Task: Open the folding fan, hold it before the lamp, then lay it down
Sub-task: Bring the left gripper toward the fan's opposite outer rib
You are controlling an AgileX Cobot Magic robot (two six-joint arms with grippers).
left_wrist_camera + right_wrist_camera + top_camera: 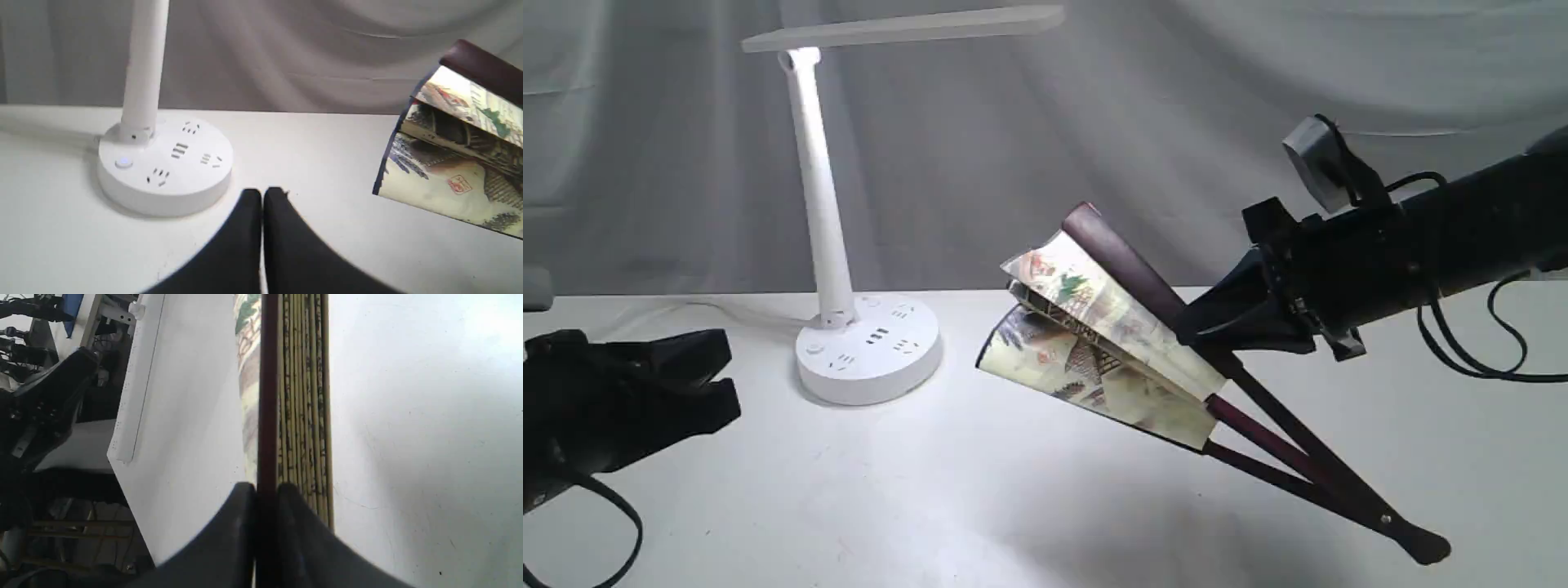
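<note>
Fan (1094, 343) sits partly spread to the right of the lamp (825, 229), well apart from it and slanting up from its pivot end, which is low over the surface (931, 506) at the near right. Whether the pivot touches the surface cannot be told. Only a few painted pleats have fanned out; the rest remain stacked together, seen edge-on in the right wrist view.

The right gripper (1188, 331) is clamped on the fan's upper guard (1127, 261), the dark maroon strip, about midway along its length, where the paper ends. The lower guard hangs below it, with the dark ribs splaying between the two.

The left gripper (723, 380) is held well above the left of the surface, near the lamp's round base, its jaws pressed together with nothing between them. It is apart from the fan.

The lamp stands upright, its flat head reaching rightward, and a bright patch lies on the surface beneath it. Grey cloth (1258, 82) hangs behind everything.
</note>
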